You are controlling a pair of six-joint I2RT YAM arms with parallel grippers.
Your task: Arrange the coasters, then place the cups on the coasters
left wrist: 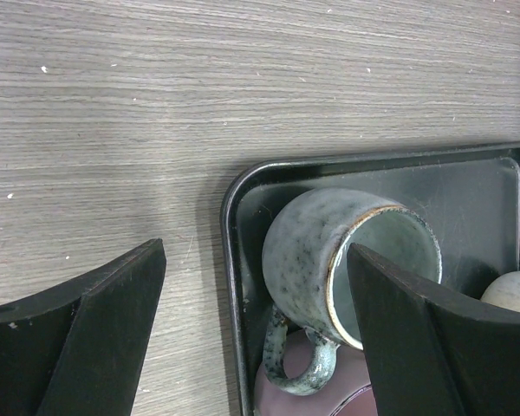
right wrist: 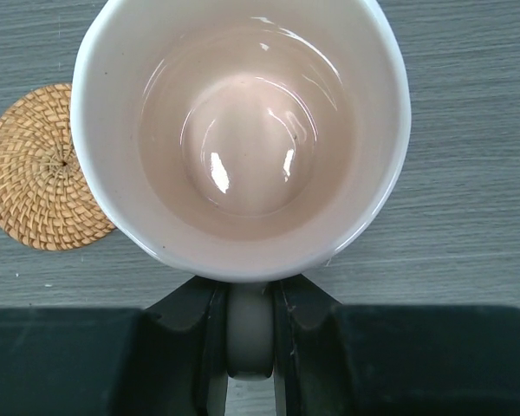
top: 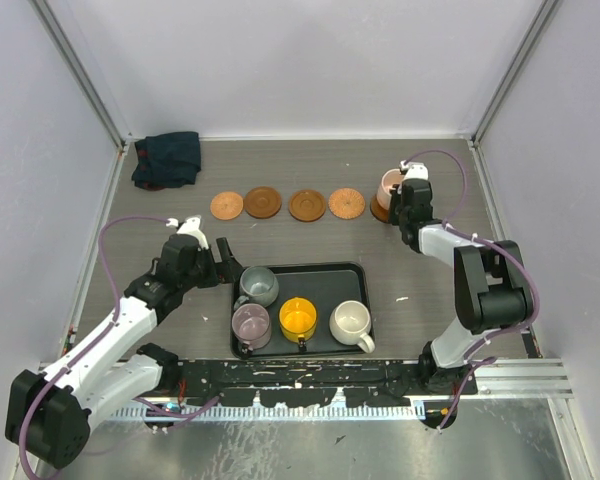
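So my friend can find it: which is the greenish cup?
Look at the black tray by the arms. The grey-green cup sits alone in its far left corner. It is speckled, unlike the mauve cup, yellow cup and white cup in front.

The left hand [left wrist: 256,251] stands wide open, straddling the corner of a black rectangular tray [left wrist: 468,186] on the grey wood-grain desk [left wrist: 156,113]. There a speckled grey-green ceramic mug [left wrist: 308,260] sits beside a mauve cup [left wrist: 303,400].
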